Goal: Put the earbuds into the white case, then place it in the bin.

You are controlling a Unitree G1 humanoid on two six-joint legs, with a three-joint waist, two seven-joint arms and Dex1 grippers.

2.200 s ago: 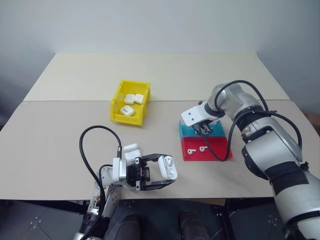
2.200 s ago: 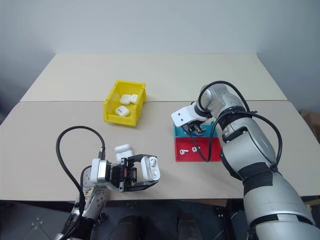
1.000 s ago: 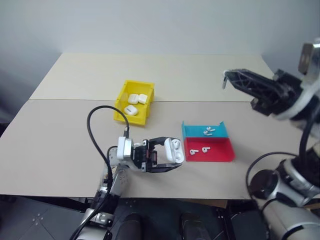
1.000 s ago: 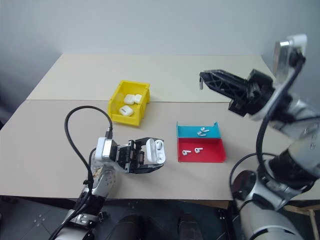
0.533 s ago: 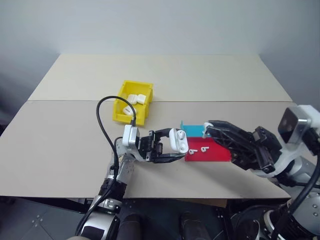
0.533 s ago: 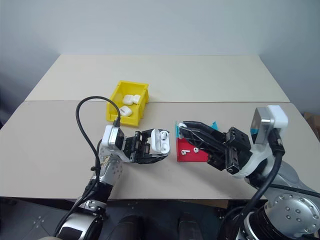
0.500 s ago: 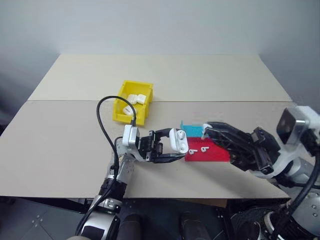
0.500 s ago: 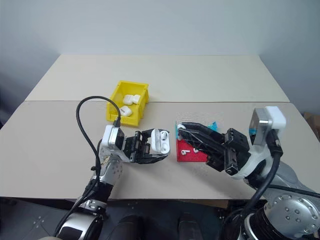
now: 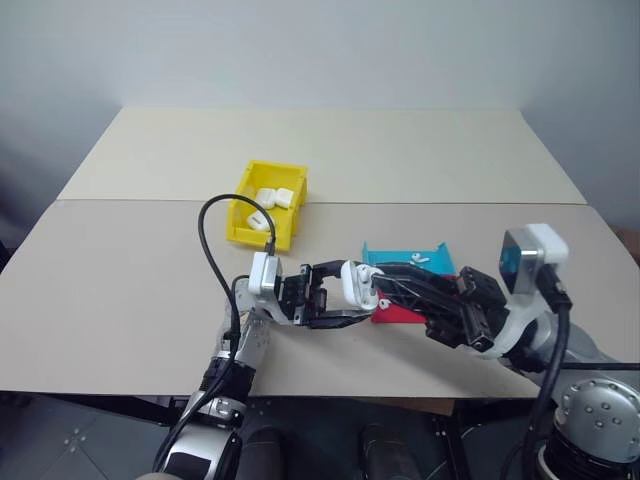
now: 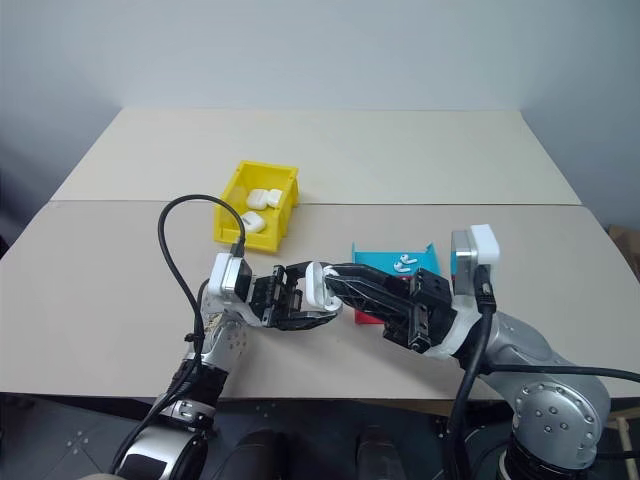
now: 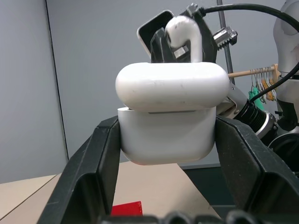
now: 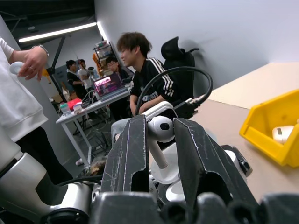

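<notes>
My left gripper [image 9: 350,293] is shut on the white case [image 9: 356,284] and holds it above the table's front middle; the case [image 11: 167,119] sits squeezed between both black fingers. My right gripper [image 9: 377,291] reaches in from the right and meets the case. It is shut on one of the earbuds [image 12: 160,129], stem down, just over the open case [image 12: 164,173]. That earbud [image 11: 184,31] pokes up behind the lid. Two more earbuds [image 10: 404,263] lie in the tray's blue half. The yellow bin [image 9: 268,205] stands back left.
Several white cases [image 9: 272,199] lie in the bin. The blue-and-red tray [image 9: 438,258] sits right behind my grippers. A black cable [image 9: 212,240] loops over my left wrist. People [image 12: 140,70] sit and stand beyond the table.
My right arm swung down and to the left from high over the table, bringing its earbud against the case. The left gripper with the case has stayed nearly still.
</notes>
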